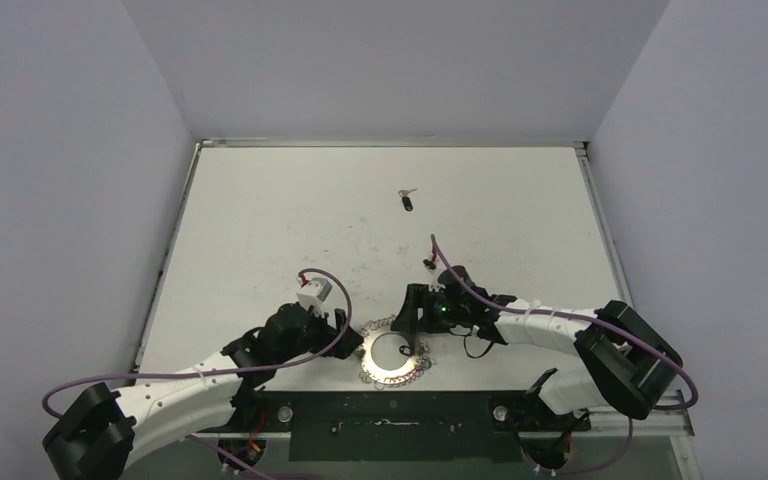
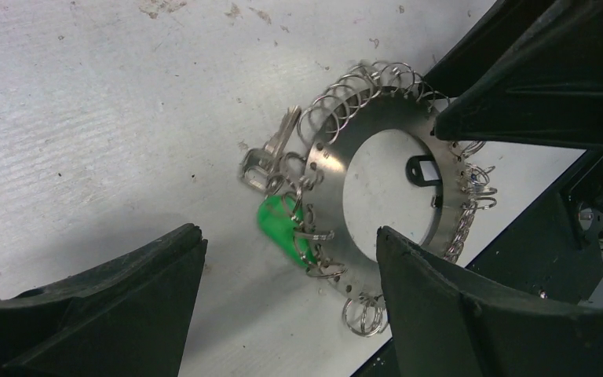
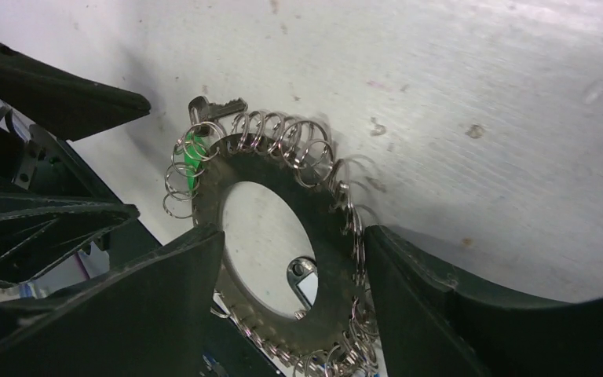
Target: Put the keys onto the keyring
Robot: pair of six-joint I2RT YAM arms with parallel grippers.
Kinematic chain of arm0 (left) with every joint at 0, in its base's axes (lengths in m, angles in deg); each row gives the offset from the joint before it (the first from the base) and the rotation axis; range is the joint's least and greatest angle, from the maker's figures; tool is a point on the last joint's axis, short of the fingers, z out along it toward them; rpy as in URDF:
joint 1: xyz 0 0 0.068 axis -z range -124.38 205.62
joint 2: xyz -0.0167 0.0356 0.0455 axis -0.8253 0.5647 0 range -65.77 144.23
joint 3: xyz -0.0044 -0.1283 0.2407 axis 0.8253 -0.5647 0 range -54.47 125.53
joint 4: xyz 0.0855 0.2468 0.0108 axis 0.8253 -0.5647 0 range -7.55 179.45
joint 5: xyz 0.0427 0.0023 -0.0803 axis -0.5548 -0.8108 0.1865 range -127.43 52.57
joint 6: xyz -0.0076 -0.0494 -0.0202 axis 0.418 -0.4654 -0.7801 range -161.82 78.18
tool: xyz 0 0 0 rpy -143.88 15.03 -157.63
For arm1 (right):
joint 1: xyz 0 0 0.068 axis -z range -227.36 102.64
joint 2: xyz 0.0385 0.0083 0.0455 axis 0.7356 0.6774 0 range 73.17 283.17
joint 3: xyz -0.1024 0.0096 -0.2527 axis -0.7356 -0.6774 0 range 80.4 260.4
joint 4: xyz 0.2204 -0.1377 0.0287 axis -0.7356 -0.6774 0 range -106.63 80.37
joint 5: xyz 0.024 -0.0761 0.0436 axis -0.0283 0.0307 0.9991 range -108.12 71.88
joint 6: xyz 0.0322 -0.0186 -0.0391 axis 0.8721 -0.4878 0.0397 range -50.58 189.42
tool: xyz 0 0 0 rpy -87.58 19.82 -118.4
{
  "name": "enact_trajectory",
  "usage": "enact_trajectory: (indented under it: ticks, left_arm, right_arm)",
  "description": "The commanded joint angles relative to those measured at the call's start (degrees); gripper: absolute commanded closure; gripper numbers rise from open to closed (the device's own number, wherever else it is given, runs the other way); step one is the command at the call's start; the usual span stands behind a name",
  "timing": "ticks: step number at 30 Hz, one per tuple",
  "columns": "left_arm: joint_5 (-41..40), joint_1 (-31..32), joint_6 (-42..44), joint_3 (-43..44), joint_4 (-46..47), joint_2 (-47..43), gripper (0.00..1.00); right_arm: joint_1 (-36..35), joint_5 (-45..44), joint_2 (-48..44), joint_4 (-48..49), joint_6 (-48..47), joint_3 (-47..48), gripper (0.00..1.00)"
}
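step: steadying the keyring at 6 o'clock. left gripper hangs released; right gripper straddles the rim, grasp unclear. keys lie loose toward 12 o'clock, so fetching one likely comes next.

Beyond both arms I find the white surface mostly open, bar a tiny black-headed silver key. Near me, the left pincer and right pincer crowd the large silvery looped metal keyring.
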Motion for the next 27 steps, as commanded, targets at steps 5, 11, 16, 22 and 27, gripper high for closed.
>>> enact_trajectory:
  ticks: [5,11,16,22,27]
  left_arm:
    - [-1.08,-0.06,-3.6,3.98,-6.99,-1.46,0.24]
    - [-0.56,-0.02,-7.93,2.93,-7.4,1.95,0.28]
    - [0.16,-0.1,-7.66,4.0,-3.27,8.52,0.41]
    - [-1.39,-1.3,-7.71,6.42,0.3,18.14,0.51]
    - [-1.06,-4.9,-4.62,10.74,2.13,24.52,0.58]
  right_arm:
    - [-2.21,-11.33,-8.76,-11.24,-7.49,5.63,0.19]
    - [-2.17,-10.24,-15.19,-16.28,-6.86,0.17,0.22]
    - [-3.06,-5.24,-15.63,-10.0,-0.91,-6.96,0.4]
    - [-7.39,-4.39,-12.98,3.15,5.99,-9.89,0.51]
    - [-9.34,-4.28,-6.14,9.26,7.32,-7.0,0.5]
